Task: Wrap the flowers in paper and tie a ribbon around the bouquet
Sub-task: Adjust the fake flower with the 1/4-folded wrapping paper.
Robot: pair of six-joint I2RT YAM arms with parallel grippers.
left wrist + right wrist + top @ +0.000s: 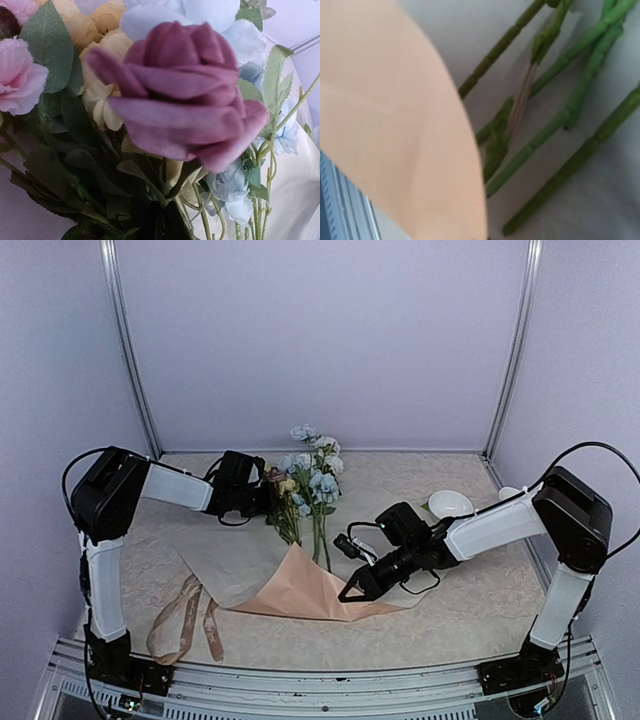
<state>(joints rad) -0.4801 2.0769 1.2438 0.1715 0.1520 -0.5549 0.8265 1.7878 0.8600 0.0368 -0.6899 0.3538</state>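
The flowers [305,480] lie with their blooms toward the back wall and their green stems [320,538] running onto the paper [310,590]. The paper is a peach-pink sheet, one side folded up over its pale underside [225,565]. My left gripper [268,498] is at the bunch's left side. In the left wrist view its dark fingers [164,220] are shut where the stems meet, under a purple rose [180,95]. My right gripper [352,590] is shut on the paper's raised edge. The peach sheet [395,125] hides its fingers, beside the stems [555,130]. The ribbon [185,615] lies looped at the front left.
A white bowl [450,503] sits at the back right, behind the right arm. A metal rail [320,675] runs along the table's near edge. Walls close in the back and both sides.
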